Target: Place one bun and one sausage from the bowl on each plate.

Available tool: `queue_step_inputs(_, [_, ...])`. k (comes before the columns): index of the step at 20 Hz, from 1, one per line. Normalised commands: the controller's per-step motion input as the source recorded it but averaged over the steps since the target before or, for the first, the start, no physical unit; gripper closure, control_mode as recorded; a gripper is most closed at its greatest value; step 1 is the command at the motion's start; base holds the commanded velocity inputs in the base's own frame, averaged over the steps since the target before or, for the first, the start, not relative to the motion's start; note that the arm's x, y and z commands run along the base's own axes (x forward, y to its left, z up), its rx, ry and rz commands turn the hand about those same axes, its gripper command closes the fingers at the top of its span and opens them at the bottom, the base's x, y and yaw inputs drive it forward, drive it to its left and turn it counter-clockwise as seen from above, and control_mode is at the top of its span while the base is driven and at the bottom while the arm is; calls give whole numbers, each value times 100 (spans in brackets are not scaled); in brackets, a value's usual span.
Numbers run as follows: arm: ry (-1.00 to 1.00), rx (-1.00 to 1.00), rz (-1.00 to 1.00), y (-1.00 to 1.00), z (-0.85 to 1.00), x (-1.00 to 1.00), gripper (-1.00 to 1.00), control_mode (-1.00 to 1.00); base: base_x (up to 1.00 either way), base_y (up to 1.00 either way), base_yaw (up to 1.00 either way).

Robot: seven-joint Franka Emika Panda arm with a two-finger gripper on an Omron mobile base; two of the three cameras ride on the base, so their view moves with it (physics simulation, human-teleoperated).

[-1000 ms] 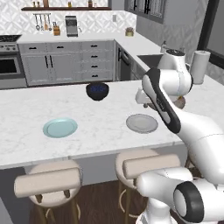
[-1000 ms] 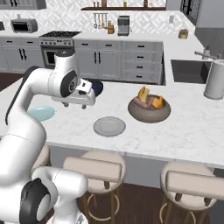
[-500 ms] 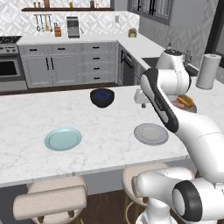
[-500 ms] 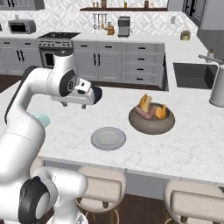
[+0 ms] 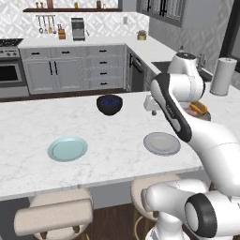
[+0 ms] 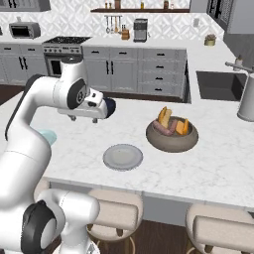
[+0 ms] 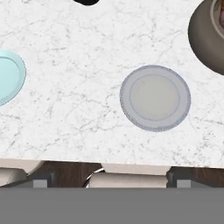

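The brown bowl (image 6: 171, 140) holds buns (image 6: 164, 116) and sausages (image 6: 163, 130) at the counter's right; in the left base view my arm hides most of that bowl (image 5: 198, 110). A light grey plate (image 6: 122, 157) (image 5: 161, 143) (image 7: 155, 97) lies near the front edge. The pale blue plate (image 5: 68, 148) (image 7: 6, 77) lies further left. My gripper (image 6: 84, 119) (image 5: 153, 110) hangs open and empty above the counter, left of the bowl and behind the grey plate, its fingers pointing down.
A dark blue bowl (image 5: 109, 104) stands at the counter's far side, just behind my hand. Round stools (image 6: 115, 213) stand under the front edge. A sink (image 6: 218, 84) and a paper towel roll (image 5: 221, 76) are at the far right.
Both base views have shifted, so the base has driven; the plates and bowls keep their places on the counter. The arm keeps its pose, and the gripper is empty throughout.
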Motion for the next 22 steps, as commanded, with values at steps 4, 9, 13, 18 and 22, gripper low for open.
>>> queue_step_inputs(4, [-9, 2, 0, -54, 2, 0, -100, -100, 0, 0, 0])
queue_step_inputs(9, [-1, 0, 0, -80, 0, 0, -100, -100, 0, 0, 0])
queue_step_inputs(13, [0, 0, 0, -85, 0, 17, -100, -100, 0, 0, 0])
queue_step_inputs(18, [0, 0, 2, -69, -18, 53, -100, -100, 0, 0, 0])
queue_step_inputs(22, [3, -3, 4, -54, -28, 56, -100, -100, 0, 0, 0])
